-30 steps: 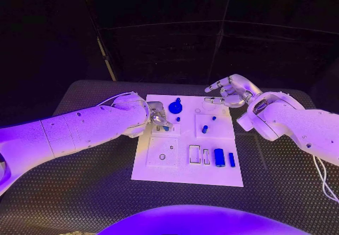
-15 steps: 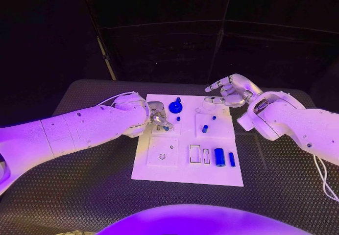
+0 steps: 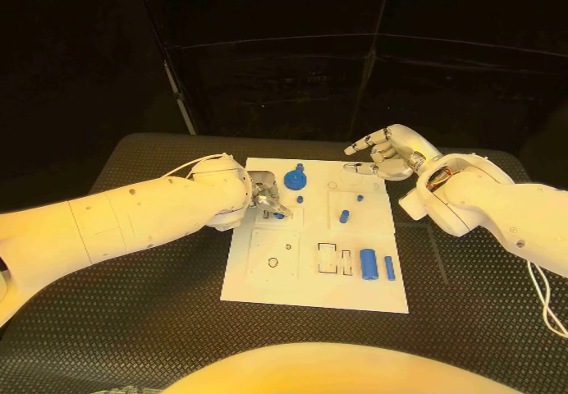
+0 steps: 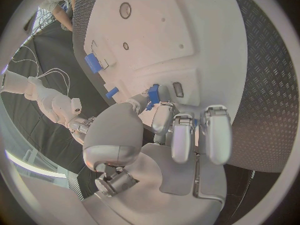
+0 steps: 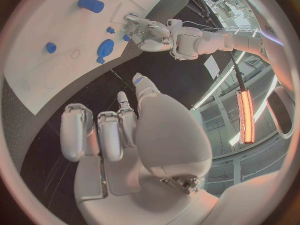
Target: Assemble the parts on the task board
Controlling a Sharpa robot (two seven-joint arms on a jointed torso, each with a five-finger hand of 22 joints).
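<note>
White task board (image 3: 275, 283) sits mid-table w/ small blue plastic parts (image 3: 368, 263) on it; my left hand (image 3: 265, 197) pinches one small blue peg (image 4: 152, 93) at the board's left side, barely shifted vs 1 s ago. Right hand (image 3: 387, 153) hovers at the far right corner, fingers loosely spread, holding nothing, so seating seems still underway.

Black tabletop (image 3: 142, 287) with raised diamond-tread pattern, filling lower and middle of head view, rounded corners at about 10 and 2 o'clock. Same tread surface (image 4: 265, 75) seen in left wrist view. Dark panelled wall (image 3: 272, 74) behind, from 10 to 2 o'clock, with thin seams. Pale slanted pole (image 3: 180, 98) at about 11 o'clock, leaning against dark backdrop. Thin white cable (image 3: 547, 304) hanging at about 4 o'clock over tabletop edge. Glowing orange light strip (image 5: 244, 116) at room edge in right wrist view.
</note>
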